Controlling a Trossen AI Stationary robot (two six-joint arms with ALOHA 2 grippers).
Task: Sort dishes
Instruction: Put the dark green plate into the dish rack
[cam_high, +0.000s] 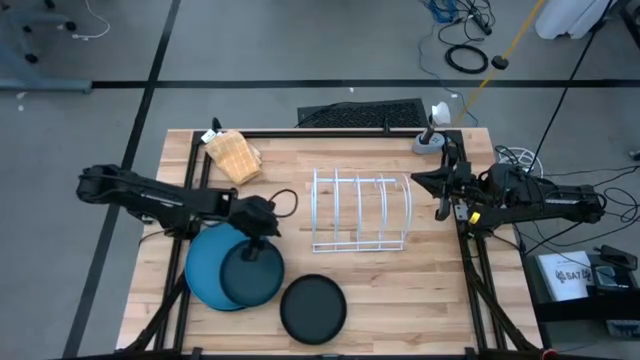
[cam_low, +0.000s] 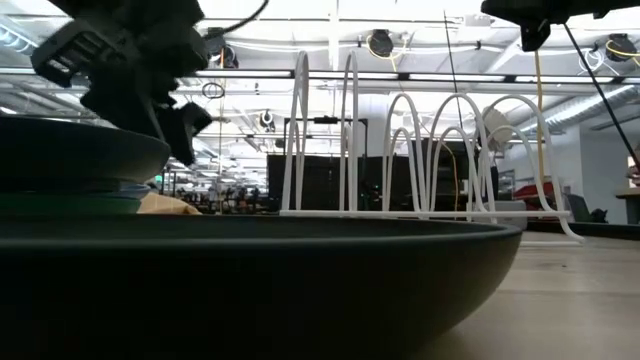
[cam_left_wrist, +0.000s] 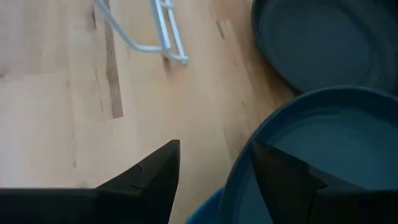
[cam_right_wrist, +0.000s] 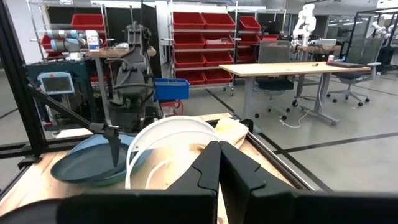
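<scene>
The black plate (cam_high: 313, 309) is seen lying flat at the desk's (cam_high: 400, 290) near edge. Just behind it to the left, the dark teal plate (cam_high: 250, 275) is stacked on the bright blue plate (cam_high: 203, 272). The left gripper (cam_high: 256, 241) is held over the teal plate's far rim, fingers (cam_left_wrist: 152, 180) parted above it. The white wire rack (cam_high: 360, 212) is found mid-desk. The right gripper (cam_high: 442, 190) is kept beside the rack's right end, fingers (cam_right_wrist: 208, 171) pressed together, empty.
</scene>
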